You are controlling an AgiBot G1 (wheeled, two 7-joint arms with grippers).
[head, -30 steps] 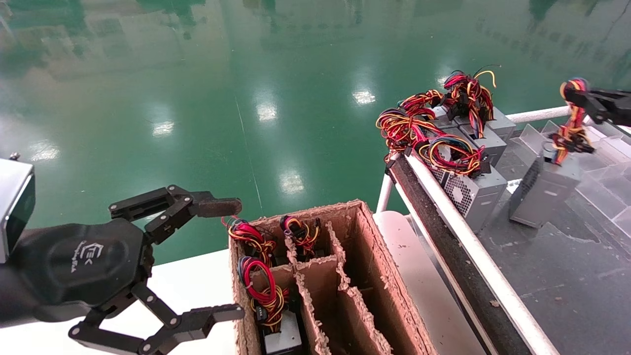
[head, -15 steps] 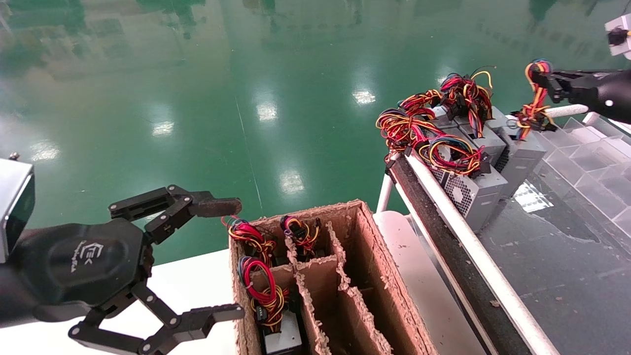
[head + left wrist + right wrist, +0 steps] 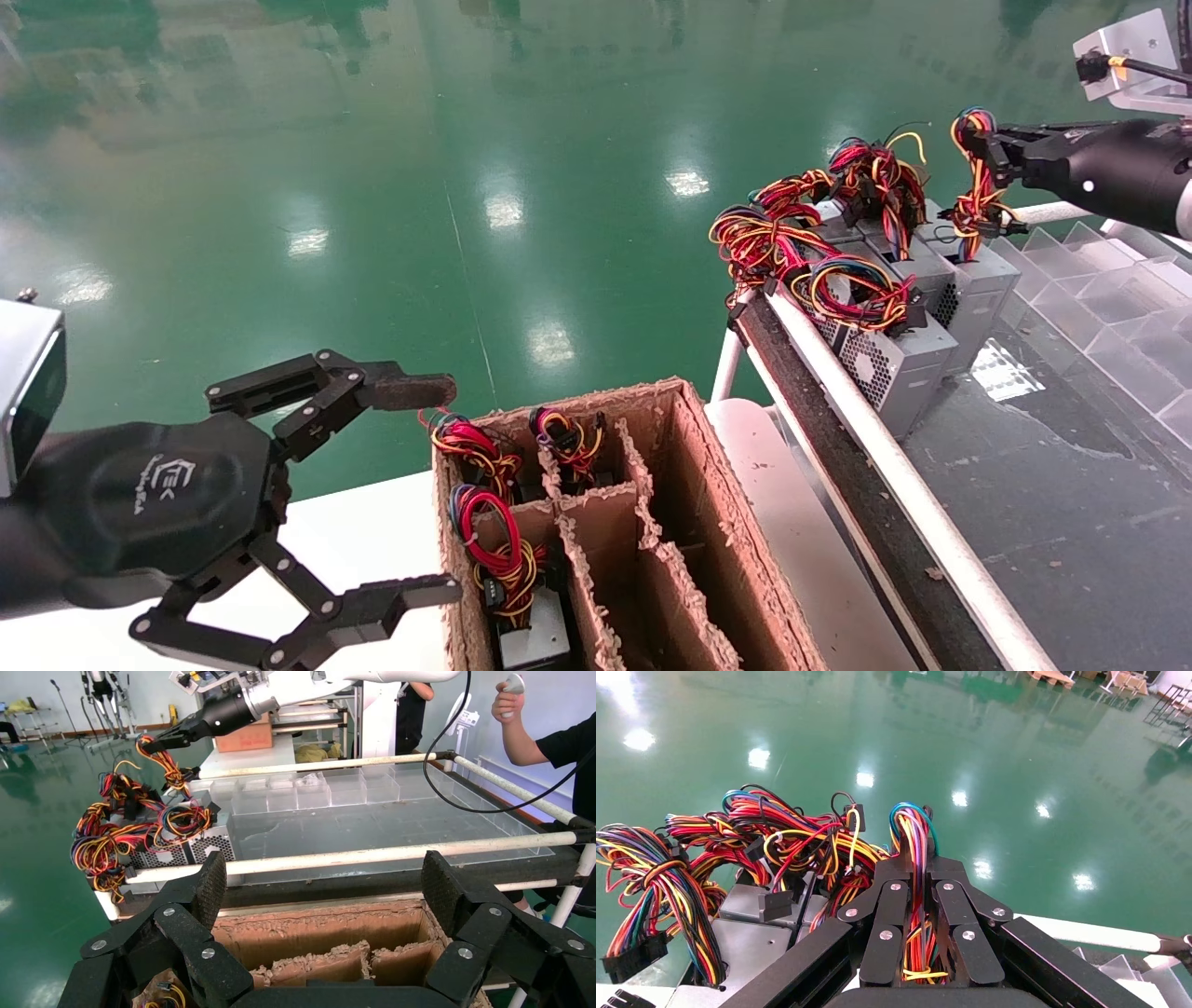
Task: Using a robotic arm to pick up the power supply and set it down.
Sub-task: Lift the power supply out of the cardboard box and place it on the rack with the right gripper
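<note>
My right gripper is shut on the looped red, yellow and blue wire bundle of the power supply. That small silver-grey box hangs under the wires, right beside the row of other units at the far end of the dark conveyor. In the right wrist view the wires run straight up between the shut fingers of the right gripper. The left wrist view shows the same right gripper farther off. My left gripper stays open and empty by the cardboard box.
Several other power supplies with tangled wires crowd the conveyor's far left end. A divided cardboard box holds more units. Clear plastic trays line the right side. A white rail edges the conveyor. A person stands behind.
My right gripper has carried the power supply leftward and farther back along the conveyor, up against the row of other units. The left arm has not moved.
</note>
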